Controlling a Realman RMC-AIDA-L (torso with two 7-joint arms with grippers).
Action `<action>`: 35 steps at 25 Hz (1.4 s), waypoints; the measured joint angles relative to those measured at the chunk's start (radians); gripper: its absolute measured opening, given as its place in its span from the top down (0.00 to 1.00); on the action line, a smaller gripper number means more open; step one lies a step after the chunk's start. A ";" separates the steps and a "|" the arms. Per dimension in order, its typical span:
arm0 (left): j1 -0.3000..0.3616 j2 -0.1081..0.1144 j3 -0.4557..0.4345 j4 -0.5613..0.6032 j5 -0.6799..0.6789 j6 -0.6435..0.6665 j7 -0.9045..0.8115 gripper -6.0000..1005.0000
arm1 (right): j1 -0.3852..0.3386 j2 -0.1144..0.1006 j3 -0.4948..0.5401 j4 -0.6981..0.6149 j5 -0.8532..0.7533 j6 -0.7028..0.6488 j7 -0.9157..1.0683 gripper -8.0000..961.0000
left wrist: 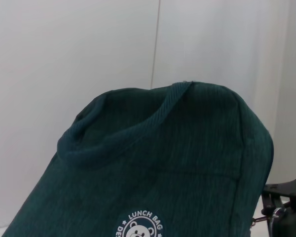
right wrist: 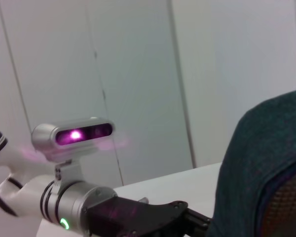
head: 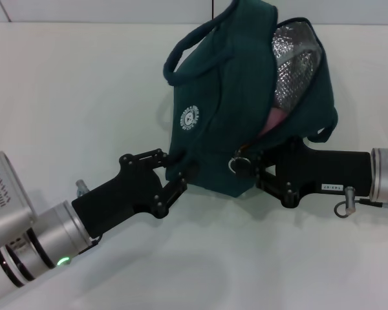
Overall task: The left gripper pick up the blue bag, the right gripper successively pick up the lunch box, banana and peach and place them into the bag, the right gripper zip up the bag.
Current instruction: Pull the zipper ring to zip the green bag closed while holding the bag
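Observation:
The blue bag [head: 226, 110] stands tilted on the white table, its round white logo [head: 190, 118] facing me. Its mouth gapes at the upper right, showing silver foil lining [head: 297, 58]. Something pink, seemingly the peach [head: 275, 119], lies inside. My left gripper [head: 173, 173] is closing on the bag's lower left edge. My right gripper [head: 253, 169] sits at the bag's lower right, shut at the metal ring zipper pull [head: 238, 165]. The lunch box and banana are hidden. The left wrist view is mostly filled by the bag [left wrist: 163, 168] and one handle [left wrist: 128, 133].
The white table [head: 84, 97] spreads under and around the bag, with a pale wall behind. In the right wrist view, the robot's left wrist camera [right wrist: 74, 134] glows purple above the left arm's silver wrist [right wrist: 64, 207], next to the bag [right wrist: 266, 163].

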 joint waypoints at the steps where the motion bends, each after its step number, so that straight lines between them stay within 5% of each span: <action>1: -0.004 0.000 0.000 0.001 0.002 0.000 0.001 0.72 | 0.002 0.000 0.000 0.013 0.009 0.000 0.011 0.97; 7: -0.018 0.000 0.000 0.000 0.007 0.000 0.001 0.76 | 0.010 -0.002 0.034 0.073 0.036 -0.003 0.168 0.97; 14: -0.019 0.000 0.000 -0.001 0.007 0.001 0.001 0.79 | 0.018 -0.029 0.056 0.076 0.034 -0.070 0.343 0.97; 35: -0.005 0.002 0.000 -0.009 0.015 0.000 0.002 0.93 | -0.050 -0.004 0.245 0.051 0.068 -0.213 0.084 0.97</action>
